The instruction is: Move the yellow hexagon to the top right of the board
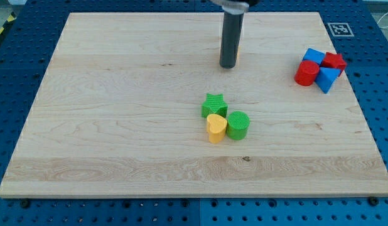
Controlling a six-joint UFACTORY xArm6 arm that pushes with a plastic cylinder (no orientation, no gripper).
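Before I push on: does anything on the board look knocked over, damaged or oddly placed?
Nothing stands out. The small yellow block lies flat, touching the green star block and green cylinder block. The red and blue blocks huddle at the view's right edge of the wooden board. My tip sits apart, beyond the green star.

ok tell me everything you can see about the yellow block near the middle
The yellow block is small, matte, plastic-looking, and more heart-like than hexagonal from here. It stands flat on the wooden board, just below centre, touching the green star above and the green cylinder on the view's right. My tip is well beyond it, not touching.
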